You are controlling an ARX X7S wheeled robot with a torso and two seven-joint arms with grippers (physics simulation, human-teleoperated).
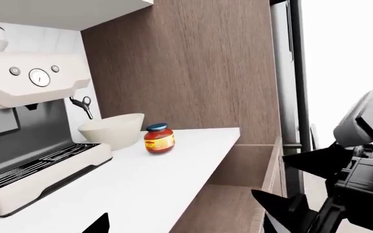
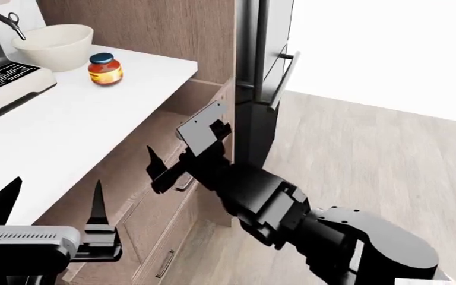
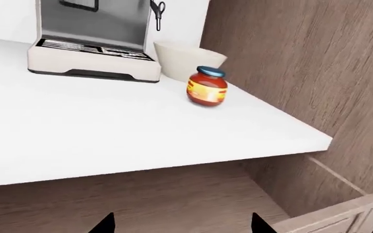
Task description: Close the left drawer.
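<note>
step: push drawer (image 3: 173, 194) shut | drawer: pulled out beneath counter (image 2: 78, 119) | right gripper (image 2: 164, 172): fingers spread, empty, just outside drawer front | advice: press flat on front panel, push straight toward counter | left gripper (image 2: 50, 202): spread, empty, idle.

A simulated home kitchen: a white countertop (image 2: 93, 113) fills the left of the head view, carrying an espresso machine (image 1: 25, 131) with dials, steam wand and drip tray, a cream bowl (image 2: 55, 44) and a red jar with a blue lid (image 2: 104, 69) beside it. Below the counter edge, wood-grain drawers (image 2: 161, 225) with small bar handles stack toward the lower centre, the top one (image 3: 173, 199) pulled out. A tall wood-grain panel (image 1: 193, 68) rises behind the counter, next to a steel refrigerator with a long handle (image 2: 279, 80) at upper centre. Pale plank flooring (image 2: 370, 154) spreads across the right.
</note>
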